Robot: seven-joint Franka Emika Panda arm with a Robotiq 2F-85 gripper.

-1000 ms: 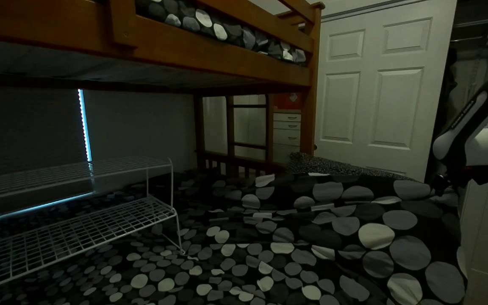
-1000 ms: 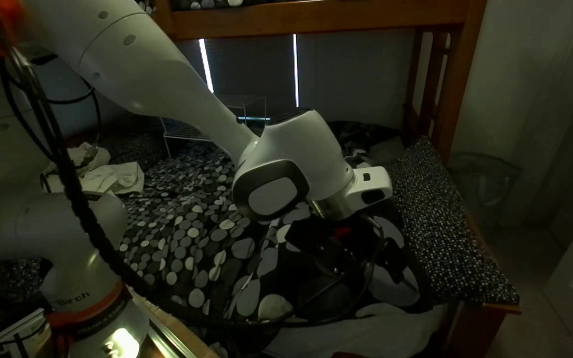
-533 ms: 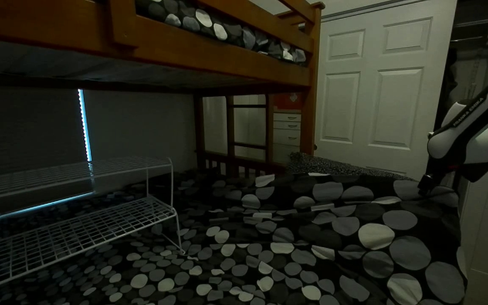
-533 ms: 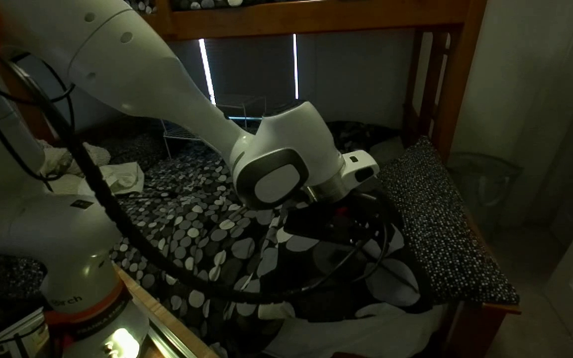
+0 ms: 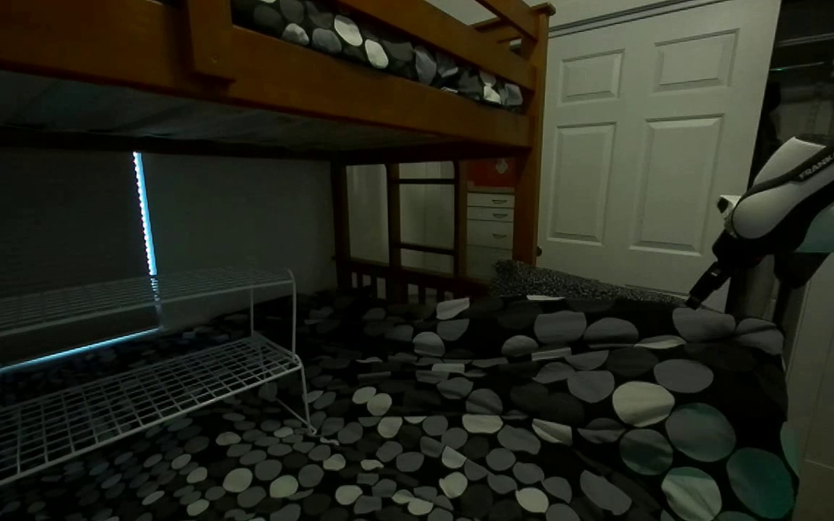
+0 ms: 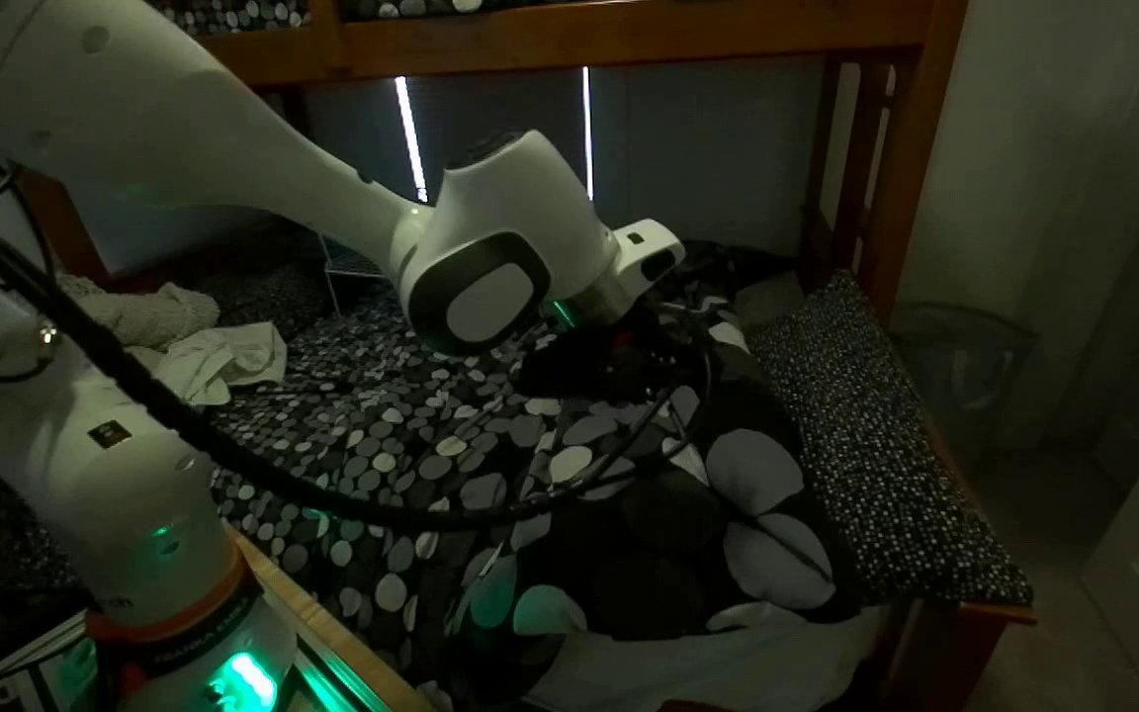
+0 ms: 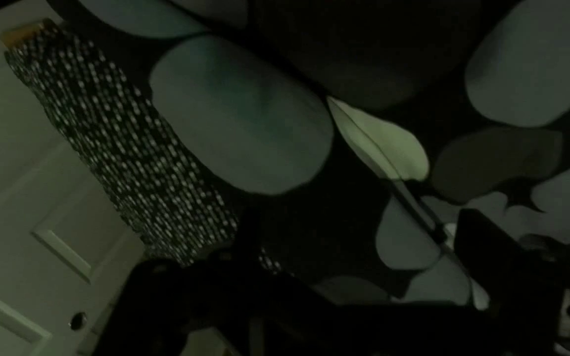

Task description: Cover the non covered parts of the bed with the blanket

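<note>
Many grey and white ovals dot the black, rumpled blanket.

I count one wooden bunk bed, one robot arm at right, one two-shelf wire rack lower left, one pebble-print blanket along the bottom, one similar cover up top.

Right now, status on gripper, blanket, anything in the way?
Gripper open, over blanket. Visible bed mostly covered, white strip bare at one edge. Wire rack standing on blanket, possibly in the way.
</note>
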